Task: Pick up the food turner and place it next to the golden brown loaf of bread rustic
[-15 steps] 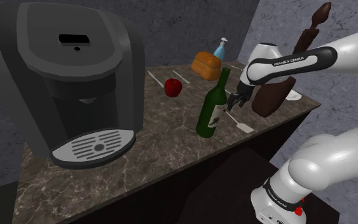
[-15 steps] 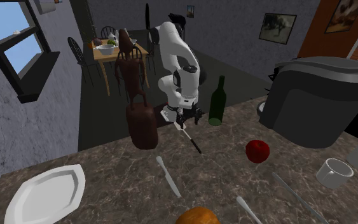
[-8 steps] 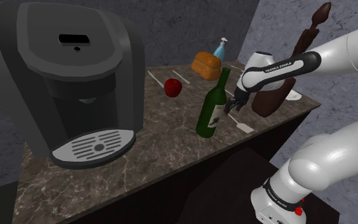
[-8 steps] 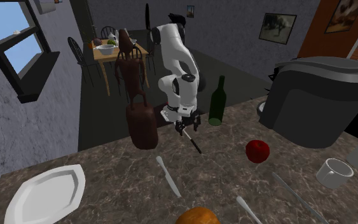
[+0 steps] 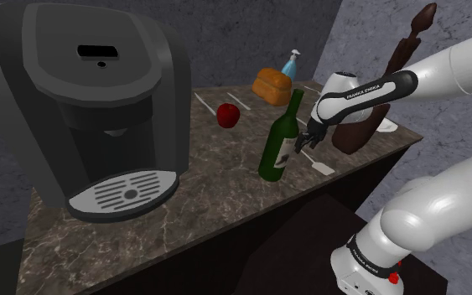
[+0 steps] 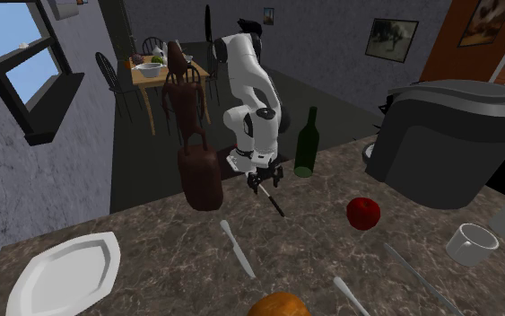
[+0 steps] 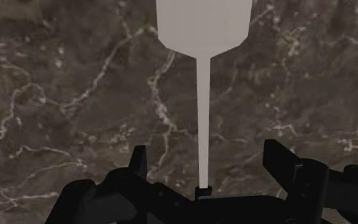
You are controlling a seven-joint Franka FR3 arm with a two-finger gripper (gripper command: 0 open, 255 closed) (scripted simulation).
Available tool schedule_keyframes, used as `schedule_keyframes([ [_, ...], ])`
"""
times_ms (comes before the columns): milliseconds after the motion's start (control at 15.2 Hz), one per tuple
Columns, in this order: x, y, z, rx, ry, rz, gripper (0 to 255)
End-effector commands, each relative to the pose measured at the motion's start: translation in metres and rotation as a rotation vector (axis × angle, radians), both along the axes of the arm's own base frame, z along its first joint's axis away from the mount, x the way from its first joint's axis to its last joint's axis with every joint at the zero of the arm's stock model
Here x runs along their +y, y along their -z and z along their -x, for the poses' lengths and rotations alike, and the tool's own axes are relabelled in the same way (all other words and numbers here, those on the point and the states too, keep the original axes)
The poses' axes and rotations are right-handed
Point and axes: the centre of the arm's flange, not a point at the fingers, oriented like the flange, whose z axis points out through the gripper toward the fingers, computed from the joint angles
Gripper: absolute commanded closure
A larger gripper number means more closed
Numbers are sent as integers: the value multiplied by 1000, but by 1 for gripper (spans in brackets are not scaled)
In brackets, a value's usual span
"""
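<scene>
The food turner (image 7: 201,76) lies flat on the dark marble counter (image 7: 63,83), with a pale flat blade and a thin shaft. In the wrist view the shaft runs back between my fingers, which stand wide apart and do not touch it. My gripper (image 7: 209,160) is open, low over the turner's handle. From the shoulder view, the gripper (image 5: 303,144) hangs just right of the green bottle, with the turner's blade (image 5: 324,168) near the counter's edge. The golden brown loaf (image 5: 273,85) sits further back on the counter. Across the table, the gripper (image 6: 261,182) is over the turner (image 6: 273,203), and the loaf (image 6: 279,305) is at the bottom edge.
A green wine bottle (image 5: 280,138) stands close beside the gripper and a brown carved block (image 5: 361,127) on its other side. A red apple (image 5: 228,115), a big coffee machine (image 5: 83,100), a spray bottle (image 5: 291,64), table knives (image 6: 238,249), a white plate (image 6: 66,274) and a cup (image 6: 470,242) share the counter.
The gripper has moved down and toward the green bottle, settling lower over the turner's handle. The turner has not moved.
</scene>
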Motion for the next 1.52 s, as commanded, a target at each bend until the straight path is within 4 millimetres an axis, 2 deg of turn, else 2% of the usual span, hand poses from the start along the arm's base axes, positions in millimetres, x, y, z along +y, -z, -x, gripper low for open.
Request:
schedule_keyframes([
  [0,0,0,0,0,0,0,0],
  [66,0,0,0,0,0,0,255],
  [660,0,0,0,0,0,0,255],
  [1452,0,-63,0,0,0,0,255],
])
